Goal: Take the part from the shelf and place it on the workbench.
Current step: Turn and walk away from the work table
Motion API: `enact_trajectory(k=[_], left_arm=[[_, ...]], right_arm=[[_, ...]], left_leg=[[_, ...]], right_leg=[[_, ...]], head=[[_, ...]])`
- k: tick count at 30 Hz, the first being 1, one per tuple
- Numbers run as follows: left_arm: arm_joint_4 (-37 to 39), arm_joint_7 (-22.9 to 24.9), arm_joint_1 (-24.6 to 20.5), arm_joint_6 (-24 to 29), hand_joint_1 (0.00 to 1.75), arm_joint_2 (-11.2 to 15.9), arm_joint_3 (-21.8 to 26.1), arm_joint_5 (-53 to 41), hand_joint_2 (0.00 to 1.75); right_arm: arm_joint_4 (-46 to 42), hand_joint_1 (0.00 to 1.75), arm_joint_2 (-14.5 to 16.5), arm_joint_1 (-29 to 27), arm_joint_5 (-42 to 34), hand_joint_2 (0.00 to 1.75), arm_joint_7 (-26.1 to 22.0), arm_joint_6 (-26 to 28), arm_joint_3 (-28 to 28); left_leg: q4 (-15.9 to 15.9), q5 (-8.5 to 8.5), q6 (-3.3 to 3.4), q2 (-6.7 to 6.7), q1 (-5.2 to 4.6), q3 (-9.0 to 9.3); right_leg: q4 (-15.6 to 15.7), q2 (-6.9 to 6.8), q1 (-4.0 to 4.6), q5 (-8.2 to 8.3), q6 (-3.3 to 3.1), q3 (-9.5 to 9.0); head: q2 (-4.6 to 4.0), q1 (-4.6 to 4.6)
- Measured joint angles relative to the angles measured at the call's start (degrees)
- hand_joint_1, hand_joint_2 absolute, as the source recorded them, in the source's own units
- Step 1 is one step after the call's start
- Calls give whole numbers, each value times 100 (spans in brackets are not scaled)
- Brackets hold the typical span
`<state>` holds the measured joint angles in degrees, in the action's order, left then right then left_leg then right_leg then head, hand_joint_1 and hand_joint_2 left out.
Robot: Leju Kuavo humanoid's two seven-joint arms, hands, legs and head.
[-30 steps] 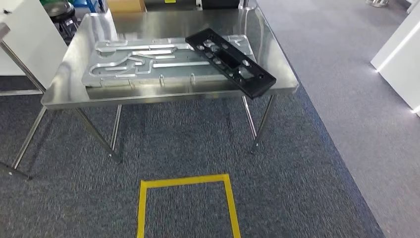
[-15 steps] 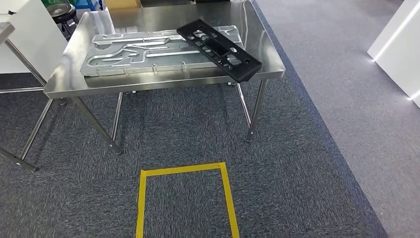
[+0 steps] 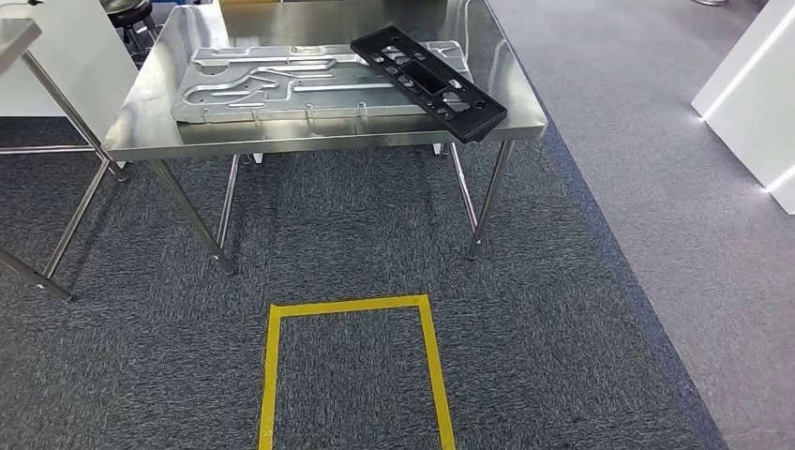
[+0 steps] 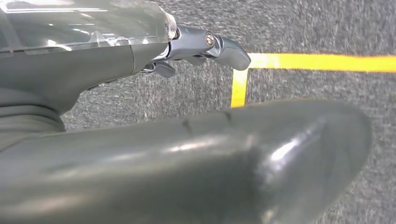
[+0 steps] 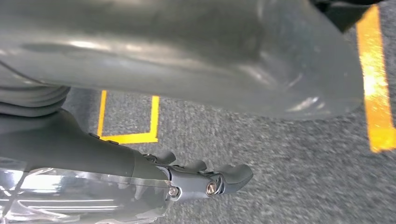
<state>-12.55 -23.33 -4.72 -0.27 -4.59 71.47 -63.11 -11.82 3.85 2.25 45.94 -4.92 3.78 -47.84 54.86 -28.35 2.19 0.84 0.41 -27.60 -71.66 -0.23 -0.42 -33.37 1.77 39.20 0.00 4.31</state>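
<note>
A long black part (image 3: 427, 80) with several cut-outs lies slantwise on the steel workbench (image 3: 319, 139), near its front right corner, one end resting on a flat silver plate (image 3: 281, 84) with raised channels. My left hand (image 4: 154, 140) hangs over the carpet, its fingers (image 4: 224, 49) held apart from the thumb, nothing in it. My right hand (image 5: 154, 60) hangs the same way, fingers (image 5: 229, 177) loosely curved and empty. Both are well back from the workbench.
A yellow tape square (image 3: 352, 305) marks the grey carpet in front of the workbench. Another steel table (image 3: 19, 37) stands at the left, a stool (image 3: 127, 11) behind it. A white cabinet (image 3: 750, 84) borders the lighter floor strip on the right.
The whole picture has shifted, so the camera has moved. The black part and the plate lie on the workbench as before.
</note>
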Motion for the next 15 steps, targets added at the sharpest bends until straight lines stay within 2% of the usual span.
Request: enact_trajectory(k=[1,2,4,5,6,8,10,12,13,15], left_arm=[[0,17,5,9,0,0,1,7,0],[0,34,8,17,0,-1,2,11,0],[0,55,10,20,0,-5,3,12,0],[0,58,7,20,0,-8,3,13,0],[0,60,5,21,0,-11,3,13,0],[0,66,0,23,0,-13,3,15,0],[0,95,-4,26,0,-13,3,23,0],[0,143,-6,24,0,-13,6,38,0],[0,161,-3,18,0,-13,7,43,44],[1,161,5,-6,0,-14,8,54,131]], right_arm=[[3,0,1,-5,-2,0,15,-10,-1],[4,0,2,-8,-7,0,31,-24,-3],[4,0,-1,-10,-18,0,56,-53,-7],[4,0,-3,-7,-23,44,63,-62,-9],[4,0,-4,-4,-26,87,67,-69,-10],[4,0,-4,-3,-31,175,75,-71,-13],[4,0,-3,-6,-25,175,94,-74,-15],[4,0,-4,-6,5,175,137,-76,-15],[4,0,-6,-6,21,175,183,-74,-17],[4,0,-13,-5,38,87,325,-51,-31]], left_leg=[[17,11,-3,0,-3,-29],[36,16,-10,0,-3,-47],[74,11,-32,-1,-1,-51],[103,0,-55,-2,-11,-59],[126,-5,-84,-2,-20,-73],[152,-6,-148,-1,-35,-107],[173,-28,-209,-7,-27,-118],[495,-246,-268,-21,-11,-260],[837,-435,-299,-27,9,-419],[1602,-761,-369,-30,49,-775]], right_leg=[[-143,0,-13,-28,14,29],[-57,-1,-24,56,21,-58],[672,-3,-40,401,7,-501],[1060,-4,-31,518,-16,-711],[1330,-4,-21,583,-46,-846],[1478,0,9,573,-110,-891],[1502,0,-5,596,-178,-885],[1545,-9,-32,625,-255,-889],[1553,-13,-33,633,-283,-884],[1546,-13,-26,636,-315,-865]], head=[[0,1],[0,0],[0,0],[0,0],[0,1],[0,2],[0,2],[0,2],[0,2],[0,2]])
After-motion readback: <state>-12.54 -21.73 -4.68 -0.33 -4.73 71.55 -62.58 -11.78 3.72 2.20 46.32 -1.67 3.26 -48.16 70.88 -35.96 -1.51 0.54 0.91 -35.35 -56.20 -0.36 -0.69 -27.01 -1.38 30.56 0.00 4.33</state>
